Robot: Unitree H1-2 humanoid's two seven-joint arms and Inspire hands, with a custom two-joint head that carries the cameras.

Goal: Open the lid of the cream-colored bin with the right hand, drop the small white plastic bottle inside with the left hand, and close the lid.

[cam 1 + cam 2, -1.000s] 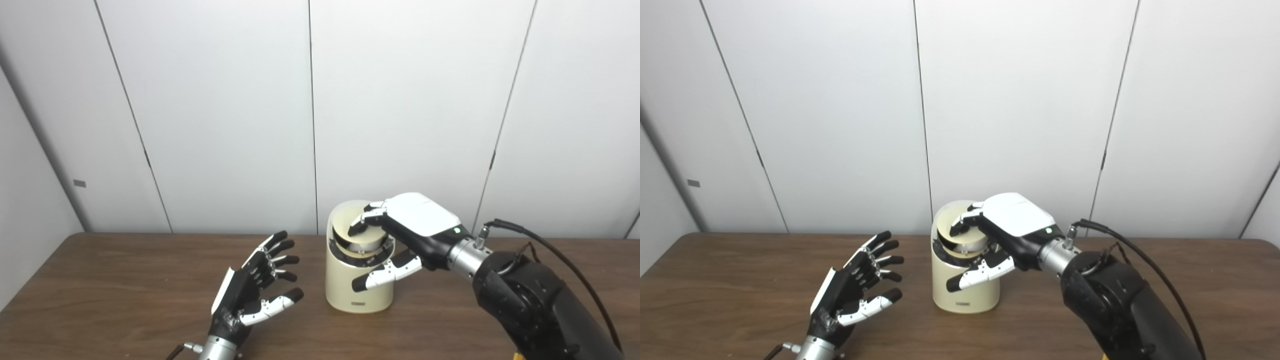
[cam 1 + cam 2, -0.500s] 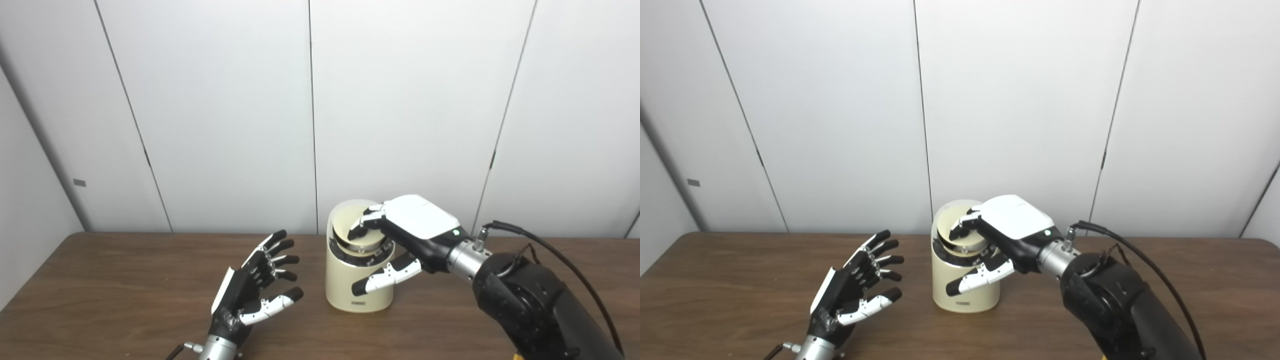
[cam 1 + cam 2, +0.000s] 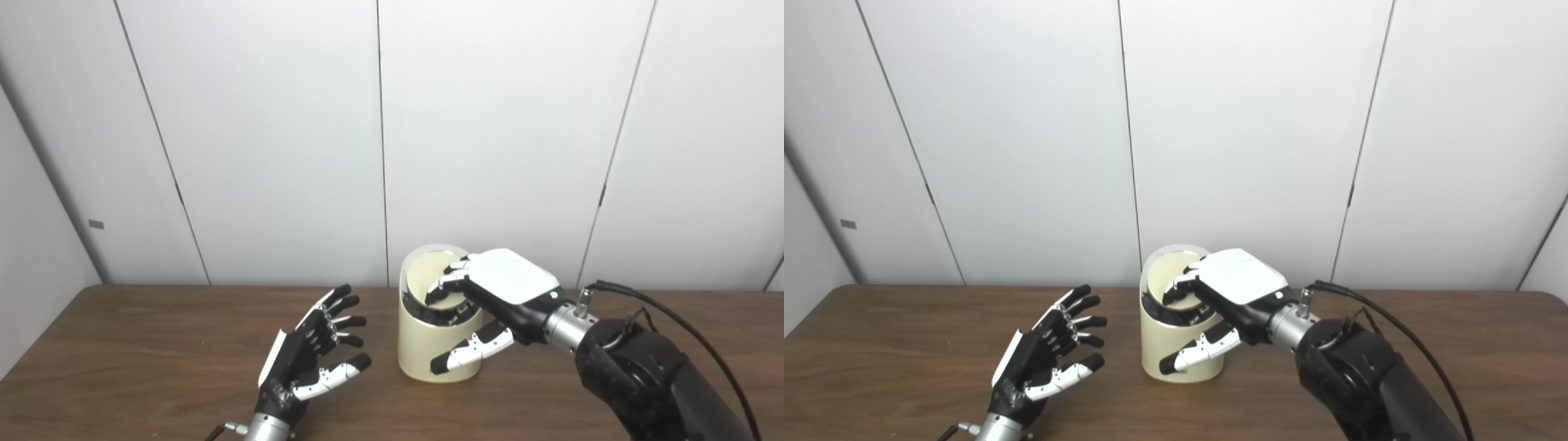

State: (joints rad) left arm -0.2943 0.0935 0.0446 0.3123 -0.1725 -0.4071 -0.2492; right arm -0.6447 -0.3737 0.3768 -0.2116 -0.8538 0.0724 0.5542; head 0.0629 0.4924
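A: Logging the left eye view for you. Item one: cream-colored bin [image 3: 429, 349], lower centre of the frame, standing on the wooden table [image 3: 122, 343]. Item two: lid [image 3: 429, 280], tilted but nearly seated in the rim. Item three: right hand [image 3: 490, 300], fingers curled down onto the lid, thumb along the bin's front; it grips nothing, it presses. Item four: left hand [image 3: 309, 361], lower left of centre, fingers spread, palm empty, apart from the bin.

B: And the bottle?

A: No small white plastic bottle shows in this view. With the left hand empty, you may judge it is inside the bin, though the inside is hidden.

B: Right eye view?

A: Same stock. Bin [image 3: 1176, 352] at lower centre, right hand [image 3: 1228, 294] over its lid [image 3: 1167, 275], left hand [image 3: 1044, 367] spread and empty at lower left. No bottle here either.

B: Step?

A: Closing the lid, by my judgement. Your next move calls for pressing it flat into the rim, then lifting the fingers clear without tipping the bin.
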